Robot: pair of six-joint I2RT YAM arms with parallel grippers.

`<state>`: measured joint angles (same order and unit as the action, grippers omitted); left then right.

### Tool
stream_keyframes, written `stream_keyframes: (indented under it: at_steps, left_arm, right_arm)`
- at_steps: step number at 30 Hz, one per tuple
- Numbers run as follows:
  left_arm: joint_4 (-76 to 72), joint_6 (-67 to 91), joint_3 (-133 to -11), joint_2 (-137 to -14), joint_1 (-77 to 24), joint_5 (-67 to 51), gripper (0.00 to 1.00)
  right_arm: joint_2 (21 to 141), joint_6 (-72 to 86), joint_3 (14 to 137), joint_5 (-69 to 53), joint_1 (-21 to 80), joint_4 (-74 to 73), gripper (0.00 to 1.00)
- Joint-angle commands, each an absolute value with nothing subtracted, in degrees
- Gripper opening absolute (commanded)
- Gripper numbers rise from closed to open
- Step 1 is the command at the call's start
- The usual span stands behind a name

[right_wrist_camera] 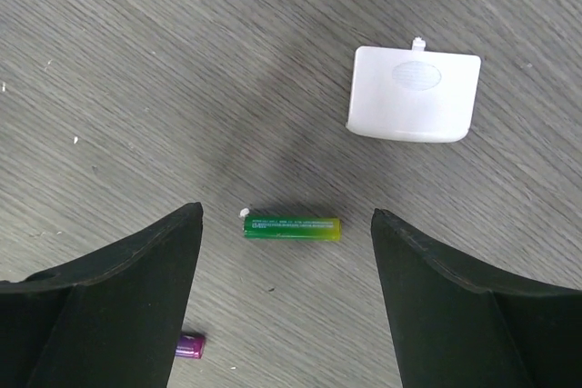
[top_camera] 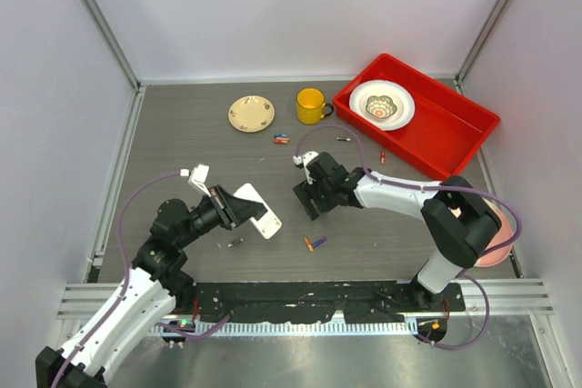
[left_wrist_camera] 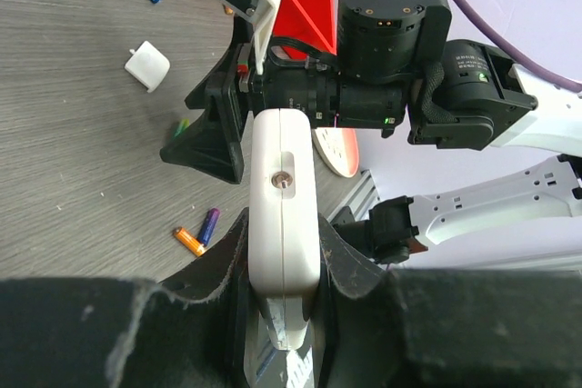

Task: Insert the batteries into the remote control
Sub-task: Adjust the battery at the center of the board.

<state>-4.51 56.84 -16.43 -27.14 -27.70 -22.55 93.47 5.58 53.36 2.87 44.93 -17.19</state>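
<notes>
red tray (top_camera: 452,130) holds a bowl (top_camera: 381,104); left gripper (left_wrist_camera: 285,222) clamps the remote control (left_wrist_camera: 284,170), right gripper (right_wrist_camera: 286,213) gapes empty.

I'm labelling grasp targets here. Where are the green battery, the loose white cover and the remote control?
green battery (right_wrist_camera: 292,227): right wrist view, middle of its body.
white cover (right_wrist_camera: 414,94): right wrist view, centre of its flat face.
remote control (left_wrist_camera: 285,224): left wrist view, white face just below the screw.
</notes>
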Motion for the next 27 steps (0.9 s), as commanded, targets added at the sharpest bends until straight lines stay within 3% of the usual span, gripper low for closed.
stream_keyframes:
  at_steps: [1, 22, 27]
  left_arm:
    - [-8.43, 56.78, -16.43, -27.77, -27.69, -23.29, 0.0]
    - [-8.96, 57.3, -15.64, -26.9, -27.69, -23.64, 0.01]
    - [-9.05, 57.39, -15.47, -26.98, -27.77, -23.64, 0.0]
  right_arm:
    - [94.74, 3.6, 56.69, 4.3, 44.91, -16.7, 0.77]
    - [94.84, 6.59, 54.49, 3.43, 44.91, -18.72, 0.65]
    - [94.31, 7.47, 54.14, 2.9, 45.0, -18.98, 0.66]
